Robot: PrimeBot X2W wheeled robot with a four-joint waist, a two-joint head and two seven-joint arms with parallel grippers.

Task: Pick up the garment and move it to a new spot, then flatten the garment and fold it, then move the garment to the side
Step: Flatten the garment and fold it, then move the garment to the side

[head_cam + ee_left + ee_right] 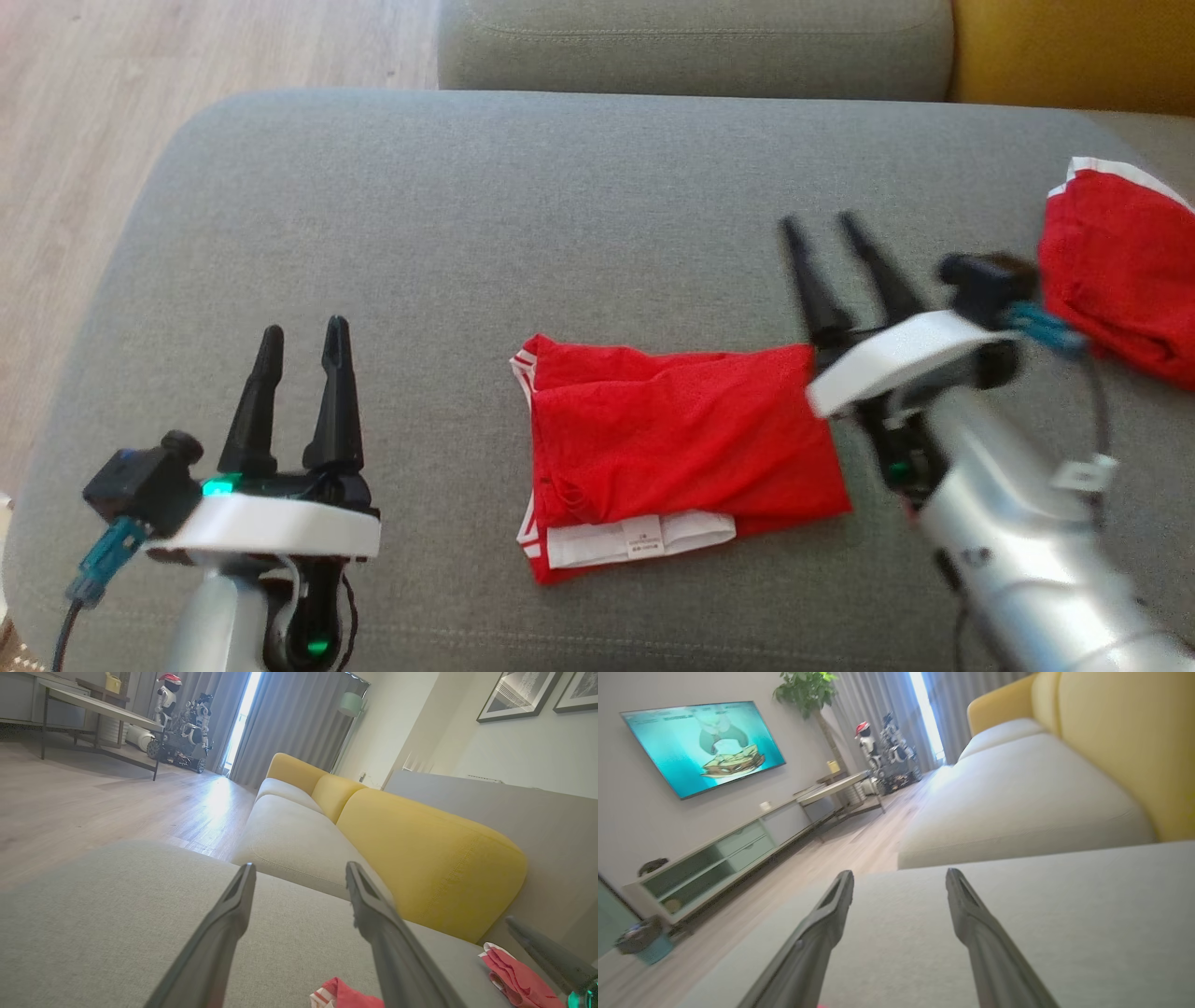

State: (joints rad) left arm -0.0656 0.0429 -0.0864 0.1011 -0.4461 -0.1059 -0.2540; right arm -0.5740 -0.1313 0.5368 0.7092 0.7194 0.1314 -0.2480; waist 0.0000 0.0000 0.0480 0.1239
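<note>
the right claw (815,222) had its two fingers spread apart with nothing between them. its wrist sat just at the right-hand end of the garment (681,429); whether it touched the cloth could not be told. the garment lay folded into a flat red block to that claw's left, behind its fingertips, on the grey cushion (467,215).

the fold looked finished, so the step in hand was probably the move to the side. that would call for closing on the near end through all layers, then carrying or sliding it without spilling the fold.

the block's long axis ran crosswise to the fingers, from the right claw toward the left claw (304,325). its white label (644,539) faced back toward the wrists, and its striped trim pointed at the left claw, which stood well apart, also spread and empty. a smaller red bundle (1116,271) lay near the right claw's other side.
</note>
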